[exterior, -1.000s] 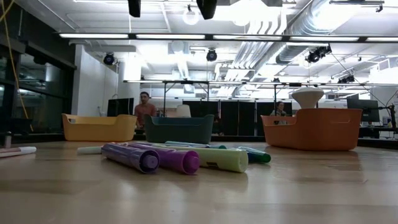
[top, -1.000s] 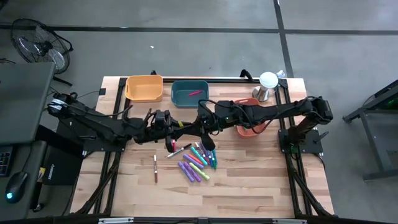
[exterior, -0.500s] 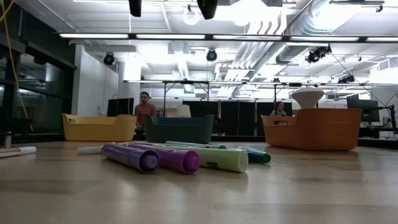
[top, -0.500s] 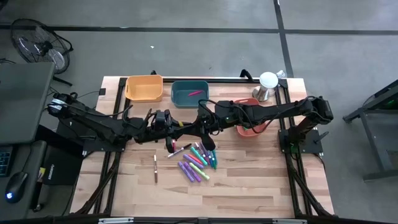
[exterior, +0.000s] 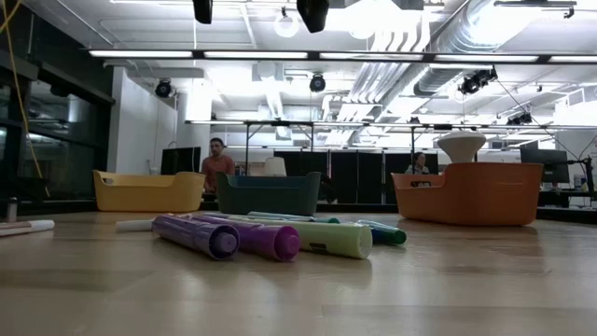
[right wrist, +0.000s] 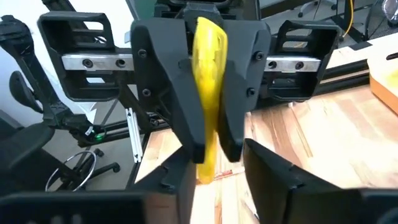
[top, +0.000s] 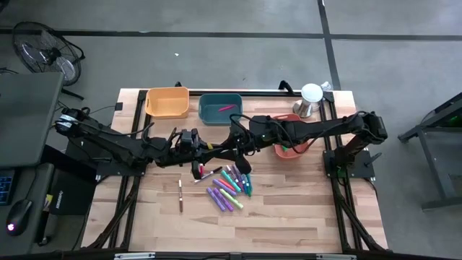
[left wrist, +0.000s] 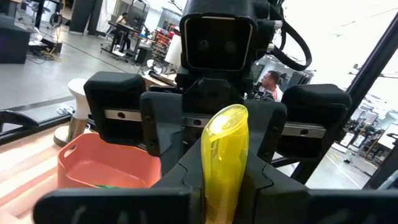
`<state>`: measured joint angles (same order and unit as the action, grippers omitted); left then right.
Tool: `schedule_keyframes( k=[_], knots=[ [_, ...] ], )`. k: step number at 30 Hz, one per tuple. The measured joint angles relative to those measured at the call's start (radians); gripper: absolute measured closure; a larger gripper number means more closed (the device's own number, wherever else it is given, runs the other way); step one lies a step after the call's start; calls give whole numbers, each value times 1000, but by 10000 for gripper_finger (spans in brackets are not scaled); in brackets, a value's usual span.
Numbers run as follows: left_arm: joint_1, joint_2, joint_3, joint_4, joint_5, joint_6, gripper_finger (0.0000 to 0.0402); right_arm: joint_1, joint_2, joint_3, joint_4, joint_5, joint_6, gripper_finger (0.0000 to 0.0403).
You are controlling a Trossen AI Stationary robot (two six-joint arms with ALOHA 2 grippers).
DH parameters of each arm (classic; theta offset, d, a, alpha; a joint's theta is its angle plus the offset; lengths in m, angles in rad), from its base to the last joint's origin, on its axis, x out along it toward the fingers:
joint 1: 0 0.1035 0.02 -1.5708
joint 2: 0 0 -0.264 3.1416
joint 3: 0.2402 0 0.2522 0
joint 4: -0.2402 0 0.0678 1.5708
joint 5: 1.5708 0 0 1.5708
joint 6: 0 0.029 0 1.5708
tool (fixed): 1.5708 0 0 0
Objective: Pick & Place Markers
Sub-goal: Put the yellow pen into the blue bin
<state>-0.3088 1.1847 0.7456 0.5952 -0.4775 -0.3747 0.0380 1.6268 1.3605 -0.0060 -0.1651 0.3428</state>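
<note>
A yellow marker (left wrist: 224, 155) hangs in mid-air over the table's middle, between my two grippers, which face each other. My left gripper (top: 210, 152) is shut on it. My right gripper (right wrist: 227, 177) is open, one finger (left wrist: 157, 127) on either side of the marker's free rounded end (left wrist: 225, 119), with a gap on each side. Several more markers (top: 229, 186) in purple, green, teal and pink lie flat in a cluster on the table below. A brown marker (top: 180, 195) lies apart to their left. One pink marker (top: 227, 108) lies in the teal bin (top: 220, 115). My left gripper pinches the yellow marker's barrel (right wrist: 208, 68) between its two fingers (right wrist: 171, 93). The fingers come about level from the table's left side, and the marker stands upright across them. Its ends jut out above and below the fingertips. The marker is lifted clear of the table.
A yellow bin (top: 167, 102) and the teal bin stand at the far edge. An orange bin (top: 291, 150) sits partly under my right arm, and a white knob-like object (top: 310, 97) stands at the far right. People show in the room beyond (exterior: 217, 161).
</note>
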Motion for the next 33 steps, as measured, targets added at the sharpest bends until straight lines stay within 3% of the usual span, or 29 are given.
schedule_keyframes(
  k=[7,12,16,24,33],
  knots=[
    [0,0,0,1,-5,1,369,-17,-72,0,-202,45,-18,219],
    [14,0,0,1,-48,4,369,-29,-178,0,-431,196,-33,213],
    [77,-1,5,-40,-14,-18,369,-28,-256,0,-584,317,-9,213],
    [295,12,171,-430,197,-43,369,-2,-343,0,-751,438,74,214],
    [622,98,309,-724,554,111,369,4,-339,0,-828,522,114,213]
  ],
)
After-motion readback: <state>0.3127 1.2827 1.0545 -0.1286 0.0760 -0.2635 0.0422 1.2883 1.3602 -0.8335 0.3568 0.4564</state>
